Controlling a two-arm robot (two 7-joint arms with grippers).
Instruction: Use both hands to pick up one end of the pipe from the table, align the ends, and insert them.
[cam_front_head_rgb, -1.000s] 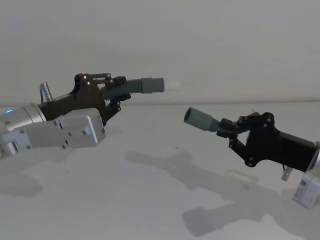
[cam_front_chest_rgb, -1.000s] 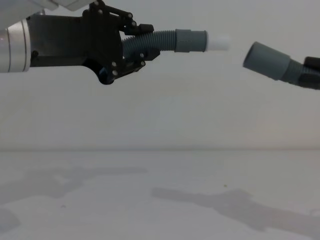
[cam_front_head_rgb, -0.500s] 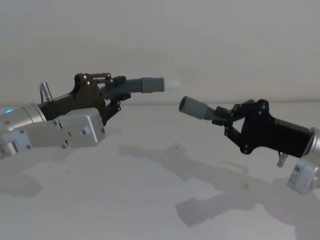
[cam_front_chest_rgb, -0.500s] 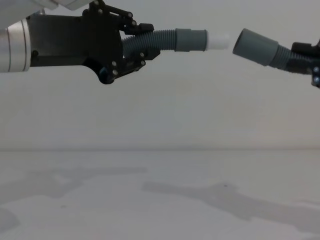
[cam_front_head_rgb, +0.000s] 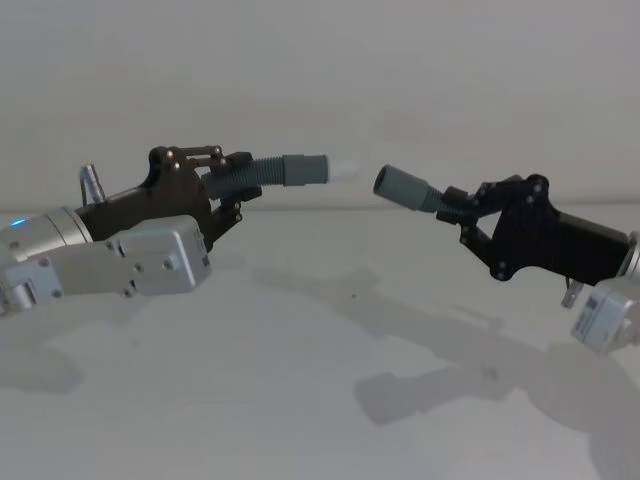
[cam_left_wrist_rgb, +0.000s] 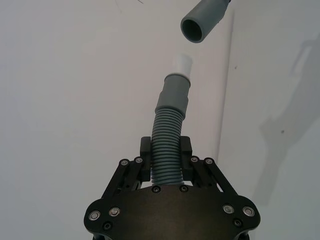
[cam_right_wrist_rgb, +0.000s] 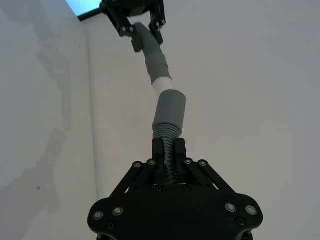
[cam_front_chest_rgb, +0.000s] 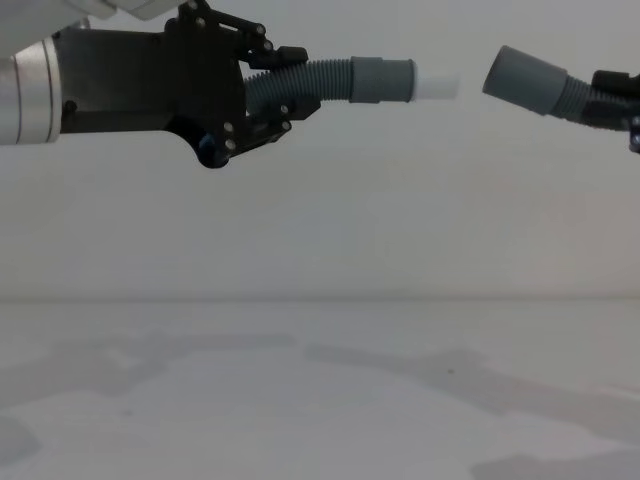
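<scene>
**Pincers hold both pipe ends aloft, a small gap left to close**

The left pincer (cam_front_head_rgb: 228, 190) is clamped on the ribbed pipe (cam_front_chest_rgb: 305, 82) just behind its grey collar (cam_front_chest_rgb: 382, 80), and out beyond its fingers the narrow white tip (cam_front_chest_rgb: 437, 85) points across at the other arm. The right pincer (cam_front_head_rgb: 462, 212) is clamped the same way on its stretch of ribbed hose, with the wider socket cuff (cam_front_chest_rgb: 522, 79) sticking out ahead of it toward the left one. Both are well above the white desk (cam_front_head_rgb: 300, 400).

The pick-up looks finished, and the two ends face each other. From the side the socket's mouth sits just beyond the tip, tilted and a shade high. In the left wrist view the mouth (cam_left_wrist_rgb: 199, 26) lies off to one side of the tip's line. So I'd say alignment is only partly done, and the insertion itself is not yet begun.
</scene>
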